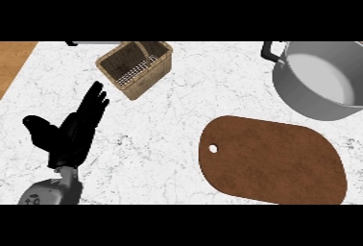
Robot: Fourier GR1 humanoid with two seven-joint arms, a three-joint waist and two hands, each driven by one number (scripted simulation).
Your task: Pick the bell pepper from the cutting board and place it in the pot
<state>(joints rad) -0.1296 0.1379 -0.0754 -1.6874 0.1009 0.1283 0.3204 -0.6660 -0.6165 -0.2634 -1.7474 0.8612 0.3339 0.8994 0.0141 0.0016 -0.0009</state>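
A brown oval cutting board [273, 161] with a small hole near its left end lies at the lower right of the counter, and nothing rests on it. A grey metal pot [312, 89] with a black handle stands at the upper right, partly cut off by the view's edge; its visible inside looks bare. No bell pepper shows anywhere. My left hand [71, 132] rests open at the left, fingers straight and pointing up the view, far from the board. My right hand is out of view.
A woven basket [135, 67] with a wire insert stands at the upper middle-left. A wooden surface [14, 62] borders the white marble counter [170, 129] at the far left.
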